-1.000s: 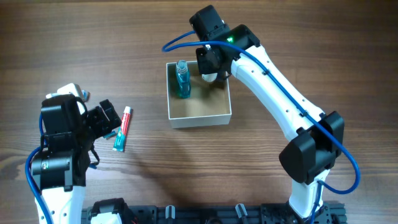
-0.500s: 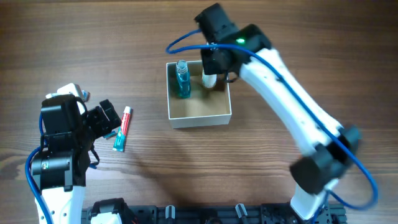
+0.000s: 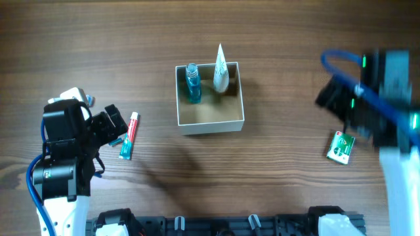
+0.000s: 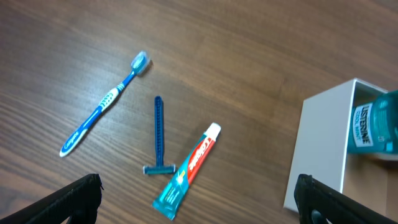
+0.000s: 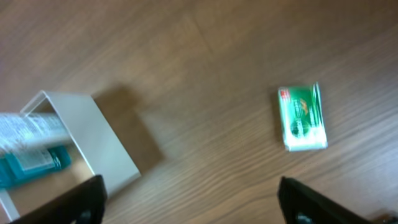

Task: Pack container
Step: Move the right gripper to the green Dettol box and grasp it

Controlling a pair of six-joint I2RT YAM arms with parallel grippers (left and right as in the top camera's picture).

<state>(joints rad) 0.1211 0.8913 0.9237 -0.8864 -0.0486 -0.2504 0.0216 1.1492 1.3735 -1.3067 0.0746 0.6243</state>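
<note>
The container [image 3: 211, 124] is a white open-topped box with a tan inside, standing mid-table. In it a blue mouthwash bottle [image 3: 192, 84] stands at the back left, and a white tube [image 3: 220, 71] leans against the back right. My right gripper [image 3: 331, 98] is blurred, far to the container's right, open and empty; in the right wrist view my right gripper [image 5: 196, 199] hangs over bare wood between the container [image 5: 99, 140] and a green packet [image 5: 302, 118]. My left gripper [image 4: 199, 199] is open above a toothpaste tube [image 4: 188, 171].
A blue razor [image 4: 159, 137] and a blue toothbrush [image 4: 106, 102] lie left of the toothpaste [image 3: 130, 136]. The green packet [image 3: 341, 146] lies at the front right. The container's white wall [image 4: 320, 149] shows at the right of the left wrist view.
My right gripper opened, left the white tube leaning in the container, and swung away to the right. The left arm has not moved.
</note>
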